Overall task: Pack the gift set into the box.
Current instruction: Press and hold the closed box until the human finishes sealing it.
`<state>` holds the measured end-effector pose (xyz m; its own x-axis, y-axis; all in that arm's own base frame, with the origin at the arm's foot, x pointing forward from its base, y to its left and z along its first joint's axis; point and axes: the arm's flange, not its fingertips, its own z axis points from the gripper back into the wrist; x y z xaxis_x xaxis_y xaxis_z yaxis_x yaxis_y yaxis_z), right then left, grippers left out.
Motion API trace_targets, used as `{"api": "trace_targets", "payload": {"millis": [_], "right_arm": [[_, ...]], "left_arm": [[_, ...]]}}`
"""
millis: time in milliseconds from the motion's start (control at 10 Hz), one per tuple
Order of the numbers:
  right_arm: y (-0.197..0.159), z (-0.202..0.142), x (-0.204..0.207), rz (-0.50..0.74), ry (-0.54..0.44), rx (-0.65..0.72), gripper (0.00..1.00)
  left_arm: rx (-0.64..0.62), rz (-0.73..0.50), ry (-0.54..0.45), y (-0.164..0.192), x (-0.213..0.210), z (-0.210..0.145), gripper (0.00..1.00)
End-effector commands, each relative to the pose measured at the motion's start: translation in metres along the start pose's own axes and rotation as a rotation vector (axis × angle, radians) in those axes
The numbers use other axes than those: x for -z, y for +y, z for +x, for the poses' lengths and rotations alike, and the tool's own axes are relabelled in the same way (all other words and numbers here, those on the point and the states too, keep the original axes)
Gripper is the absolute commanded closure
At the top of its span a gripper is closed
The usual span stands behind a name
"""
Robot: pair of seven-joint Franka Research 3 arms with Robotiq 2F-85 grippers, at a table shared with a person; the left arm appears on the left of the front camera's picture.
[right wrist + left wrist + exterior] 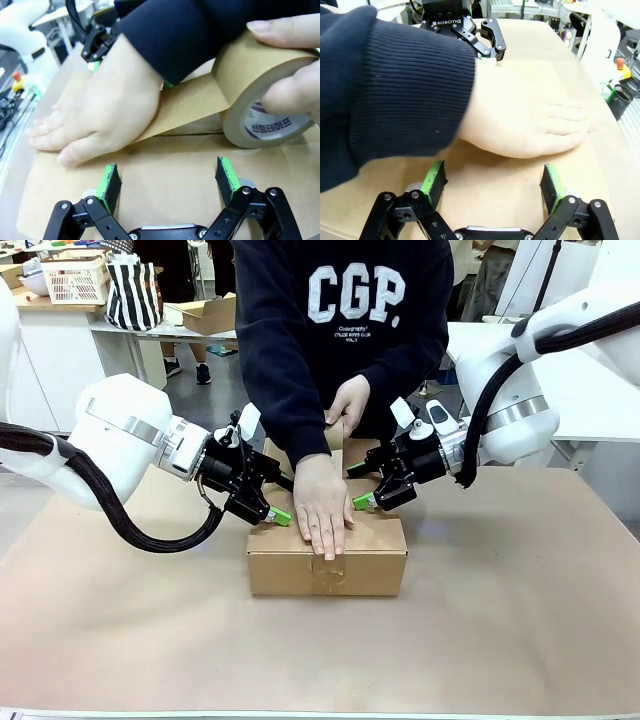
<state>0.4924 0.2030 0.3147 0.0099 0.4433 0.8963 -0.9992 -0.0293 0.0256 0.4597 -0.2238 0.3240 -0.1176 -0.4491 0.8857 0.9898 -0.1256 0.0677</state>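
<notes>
Front view: both grippers spread, flanking hand pressing box.

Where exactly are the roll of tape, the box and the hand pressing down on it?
roll of tape (pixel 260 85), right wrist view, outer brown band.
box (pixel 300 575), front view, front wall.
hand (pixel 322 510), front view, back of it.

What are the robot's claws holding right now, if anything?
Nothing. Both the left gripper and right gripper are open over the box. The person's hand grips the tape roll by its rim.
</notes>
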Motion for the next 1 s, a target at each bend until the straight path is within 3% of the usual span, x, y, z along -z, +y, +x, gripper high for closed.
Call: {"api": "trace_targets", "payload": {"millis": [0,900], "right_arm": [[0.0010,-0.0006,0.0001,-0.003,0.000,-0.004,0.00],[0.0010,-0.0006,0.0001,-0.003,0.000,-0.004,0.00]], "left_arm": [[0.008,-0.014,0.005,-0.0010,0.0002,-0.0004,0.00],[0.008,-0.014,0.005,-0.0010,0.0002,-0.0004,0.00]]}}
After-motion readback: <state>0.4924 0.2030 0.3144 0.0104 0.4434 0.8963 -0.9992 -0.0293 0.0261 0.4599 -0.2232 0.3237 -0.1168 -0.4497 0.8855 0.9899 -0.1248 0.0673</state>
